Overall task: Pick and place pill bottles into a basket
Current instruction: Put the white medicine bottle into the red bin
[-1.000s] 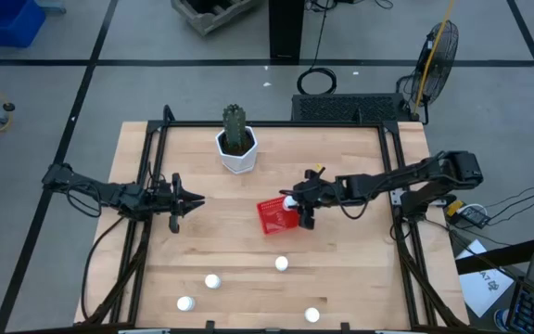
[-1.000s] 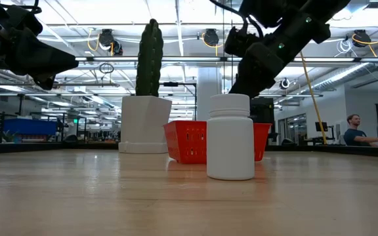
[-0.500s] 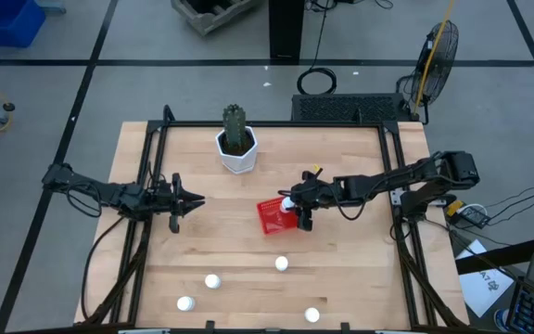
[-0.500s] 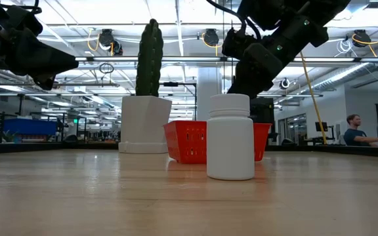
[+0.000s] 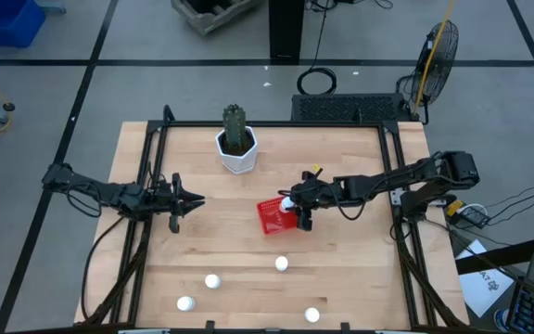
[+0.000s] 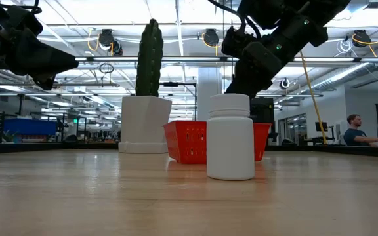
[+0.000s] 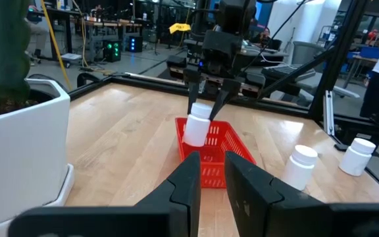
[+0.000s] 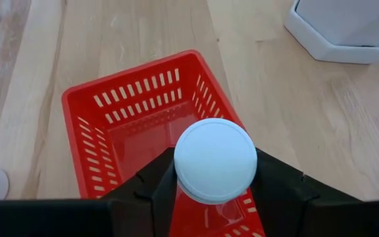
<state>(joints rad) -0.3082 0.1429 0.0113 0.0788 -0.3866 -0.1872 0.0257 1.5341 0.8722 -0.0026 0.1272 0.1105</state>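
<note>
- The right gripper point(image 5: 295, 210) is hanging over the right-hand edge of the red basket point(image 5: 273, 217), and its jaws are gripping one white pill bottle point(image 8: 216, 159) by its sides.
- In the right wrist view, this bottle is sitting between the two dark fingers point(image 8: 278, 184), directly above the open basket — it is not touching the basket floor.
- The left wrist view is showing the same bottle point(image 7: 197, 128) held up above the basket's rim point(image 7: 210, 142).
- Four other pill bottles point(image 5: 282, 263) are standing on the wooden counter point(image 5: 341, 278), near its front edge and well apart from the basket.
- The left gripper point(image 5: 191, 199) is waiting above the left part of the counter — its jaws are slightly open and holding nothing.
- A white pot with a cactus point(image 5: 237, 141) is standing behind the basket, toward the back edge.
</note>
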